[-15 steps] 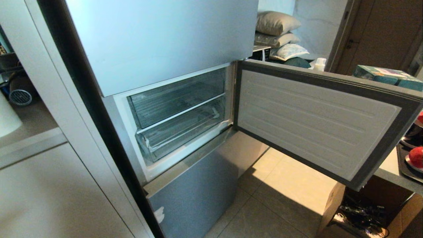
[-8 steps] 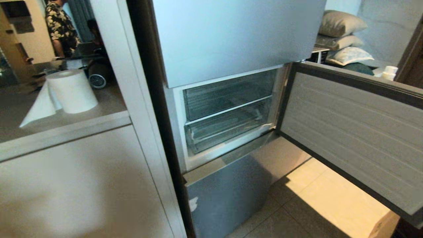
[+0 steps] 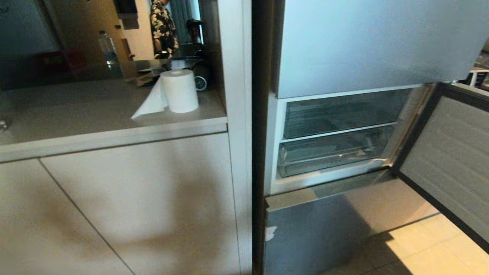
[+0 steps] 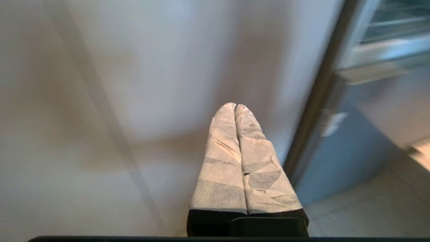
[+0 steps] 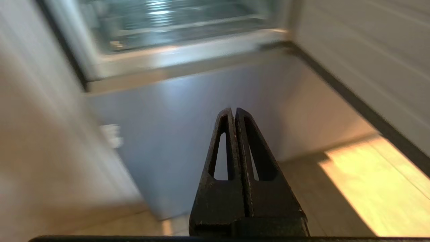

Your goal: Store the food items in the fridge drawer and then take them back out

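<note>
Fridge drawer (image 3: pixel 332 154) looks hazy behind its clear front; left tool (image 4: pixel 235 107) and right tool (image 5: pixel 234 111) clenched empty.

Nothing readable anywhere here, honestly. The fridge (image 3: pixel 366 42) has a small pale sticker (image 3: pixel 270 233) low on its lower door, but whatever's on it is too blurry to make out. The bottle (image 3: pixel 109 51) back on the counter (image 3: pixel 95 110) shows no legible label either.
</note>
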